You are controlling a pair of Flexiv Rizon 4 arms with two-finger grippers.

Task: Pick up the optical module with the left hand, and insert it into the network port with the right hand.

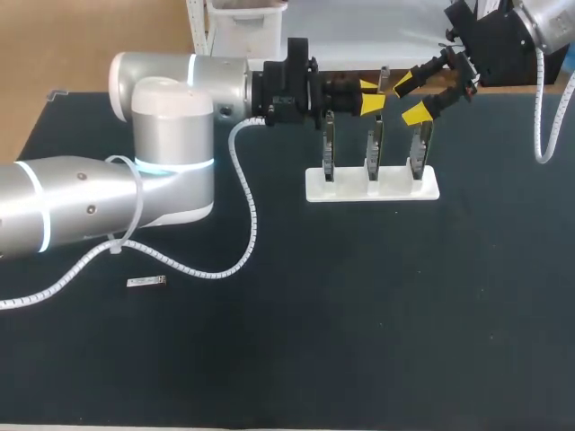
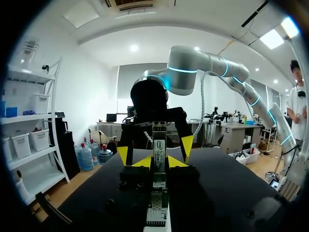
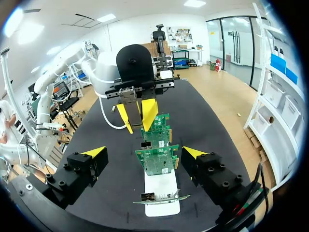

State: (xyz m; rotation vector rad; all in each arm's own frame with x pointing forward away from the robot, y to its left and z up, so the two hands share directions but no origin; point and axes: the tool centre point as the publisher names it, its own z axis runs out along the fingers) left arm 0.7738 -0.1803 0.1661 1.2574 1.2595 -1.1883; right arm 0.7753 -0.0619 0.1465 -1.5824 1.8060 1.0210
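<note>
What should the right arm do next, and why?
Probably ease the right gripper forward until its open fingers flank the optical module. The left gripper holds that module up by the network cards, while the right gripper's wide-open fingers sit just short of it, so a hand-over looks due.

Black table top (image 1: 359, 341), tan floor (image 1: 90, 45) beyond far edge

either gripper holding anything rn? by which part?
Left gripper is shut on the optical module, pinching its sides near one end; the rest sticks up. Right gripper is open, empty.
</note>
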